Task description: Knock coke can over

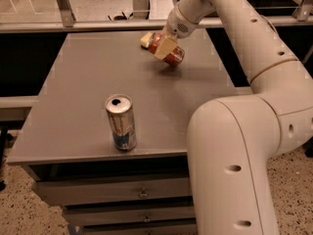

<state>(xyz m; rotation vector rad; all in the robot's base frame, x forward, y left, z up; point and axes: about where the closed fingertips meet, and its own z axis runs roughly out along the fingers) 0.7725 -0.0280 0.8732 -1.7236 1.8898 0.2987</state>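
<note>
The coke can (171, 56), red with a silver end, is near the back edge of the grey table (83, 87). It is tilted far over, its lower end at the tabletop. My gripper (157, 43) reaches down from the upper right. One cream finger (166, 47) lies across the can and the other (145, 39) is on its far left side. The fingers are opening around the can.
A taller silver-and-blue can (121, 123) stands upright near the table's front edge. My arm's large cream links (234, 155) fill the right foreground. Drawers (142, 194) sit under the tabletop. A metal rail (73, 26) runs behind the table.
</note>
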